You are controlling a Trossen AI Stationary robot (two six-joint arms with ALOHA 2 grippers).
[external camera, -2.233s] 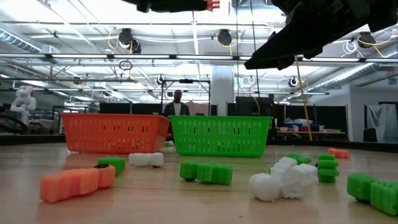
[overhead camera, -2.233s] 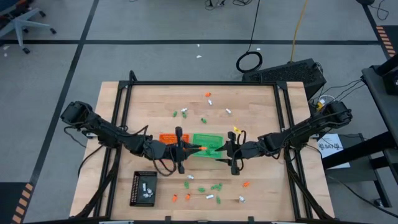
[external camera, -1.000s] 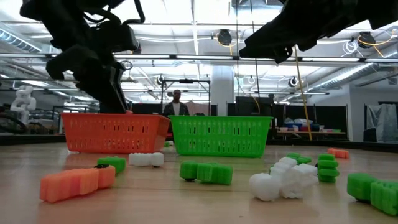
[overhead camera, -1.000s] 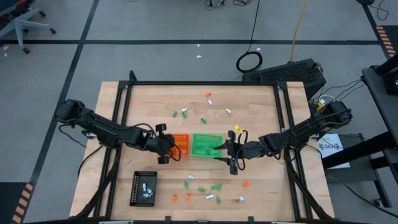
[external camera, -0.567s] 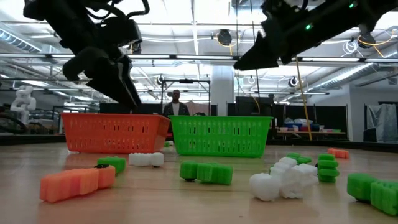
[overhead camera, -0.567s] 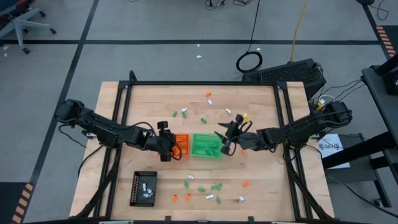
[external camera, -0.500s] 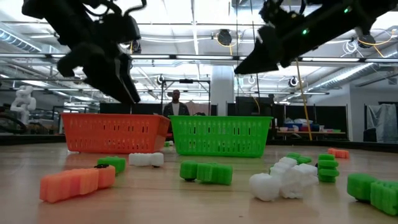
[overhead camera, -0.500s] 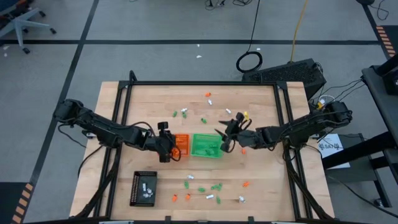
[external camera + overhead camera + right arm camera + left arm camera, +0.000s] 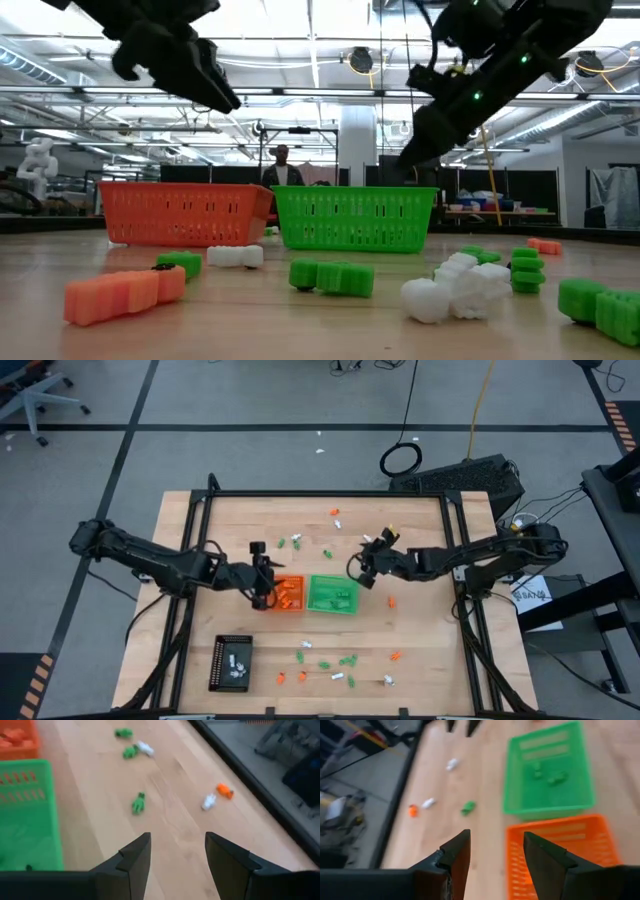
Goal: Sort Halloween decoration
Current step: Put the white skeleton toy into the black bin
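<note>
Two dark fingers [image 9: 456, 851] of the left gripper [image 9: 495, 851] stand apart with nothing between them, above the wooden table [image 9: 480, 785]. Past them sits an orange basket [image 9: 565, 852], and beyond it, just beside, a green basket [image 9: 547, 802] holding small green pieces [image 9: 555, 777]. On the bare wood lie a green trinket [image 9: 467, 808], two white ones [image 9: 428, 803] and an orange one [image 9: 412, 810].

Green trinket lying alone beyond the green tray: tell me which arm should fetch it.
The right. Its open, empty claw hangs closest to the green trinket, seen just ahead in its wrist view. The left claw sits by the orange tray.
</note>
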